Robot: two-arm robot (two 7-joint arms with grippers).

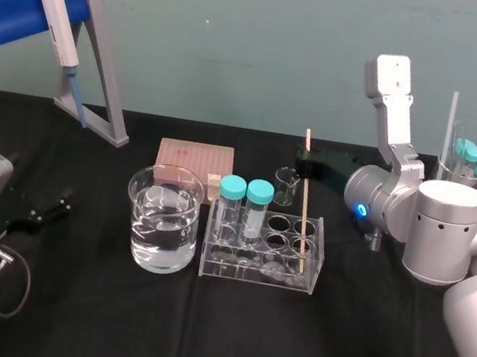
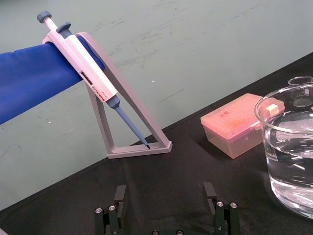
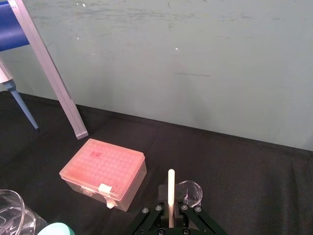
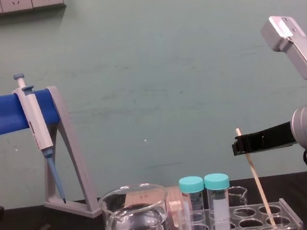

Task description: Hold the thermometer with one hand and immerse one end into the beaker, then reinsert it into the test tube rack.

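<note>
The thermometer (image 1: pixel 304 206), a thin cream rod, stands slightly tilted with its lower end in a right-hand hole of the clear test tube rack (image 1: pixel 255 278). My right gripper (image 1: pixel 309 164) reaches in from the right and is shut on the rod near its top; in the right wrist view the rod (image 3: pixel 171 188) sticks out between the closed fingers (image 3: pixel 161 211). The chest view shows the same grip (image 4: pixel 242 145). The wide beaker (image 1: pixel 161 230), half full of water, stands just left of the rack. My left gripper (image 2: pixel 166 208) is held open above the table at the far left.
Two teal-capped tubes (image 1: pixel 244 199) stand in the rack's left holes. Behind the rack are a pink tip box (image 1: pixel 195 159) and a small beaker (image 1: pixel 286 186). A pipette (image 1: pixel 57 21) hangs on the grey stand (image 1: pixel 103 91) at back left. More tubes (image 1: pixel 475 158) stand at the far right.
</note>
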